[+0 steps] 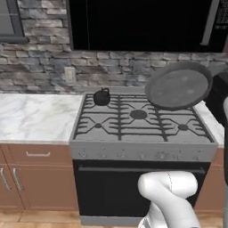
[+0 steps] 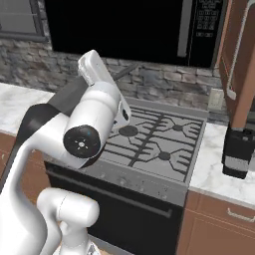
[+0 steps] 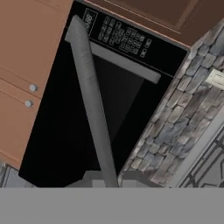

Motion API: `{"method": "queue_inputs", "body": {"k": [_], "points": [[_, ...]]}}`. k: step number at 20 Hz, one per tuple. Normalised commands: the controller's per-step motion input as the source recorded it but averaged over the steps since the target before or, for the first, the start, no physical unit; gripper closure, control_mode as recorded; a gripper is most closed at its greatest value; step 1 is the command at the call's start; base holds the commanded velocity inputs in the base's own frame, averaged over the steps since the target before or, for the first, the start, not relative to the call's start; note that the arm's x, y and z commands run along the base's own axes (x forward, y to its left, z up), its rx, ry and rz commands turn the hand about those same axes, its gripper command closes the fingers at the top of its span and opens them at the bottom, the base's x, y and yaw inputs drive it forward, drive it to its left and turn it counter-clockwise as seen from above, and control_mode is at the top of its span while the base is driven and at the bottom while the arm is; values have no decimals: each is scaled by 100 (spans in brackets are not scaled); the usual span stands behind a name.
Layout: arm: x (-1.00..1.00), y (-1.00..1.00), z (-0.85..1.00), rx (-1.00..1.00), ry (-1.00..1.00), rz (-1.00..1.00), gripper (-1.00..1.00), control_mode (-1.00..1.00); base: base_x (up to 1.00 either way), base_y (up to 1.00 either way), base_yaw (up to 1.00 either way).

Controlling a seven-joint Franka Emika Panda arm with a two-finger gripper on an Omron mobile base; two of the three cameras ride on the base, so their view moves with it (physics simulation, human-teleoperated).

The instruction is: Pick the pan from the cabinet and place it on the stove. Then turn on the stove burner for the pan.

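My fingers pinch the pan's handle (image 3: 89, 100), carrying the frying pan (image 1: 178, 86) tilted in the air above the stove's (image 1: 142, 120) right rear burners, clear of the kettle (image 1: 102, 96), presumably ready for lowering.

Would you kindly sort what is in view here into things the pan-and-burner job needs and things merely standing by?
Job:
pan, tilted above the stove
stove
claw, shut on the pan's handle

Standing by:
kettle on the back left burner
microwave
wall outlet
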Motion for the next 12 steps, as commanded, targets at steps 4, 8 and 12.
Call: {"method": "queue_inputs", "body": {"k": [4,8,12], "points": [[0,0,0,0,0,0,100,100,43,50,-26],[0,0,0,0,0,0,100,100,46,53,-23],[0,0,0,0,0,0,100,100,50,39,-20]]}}
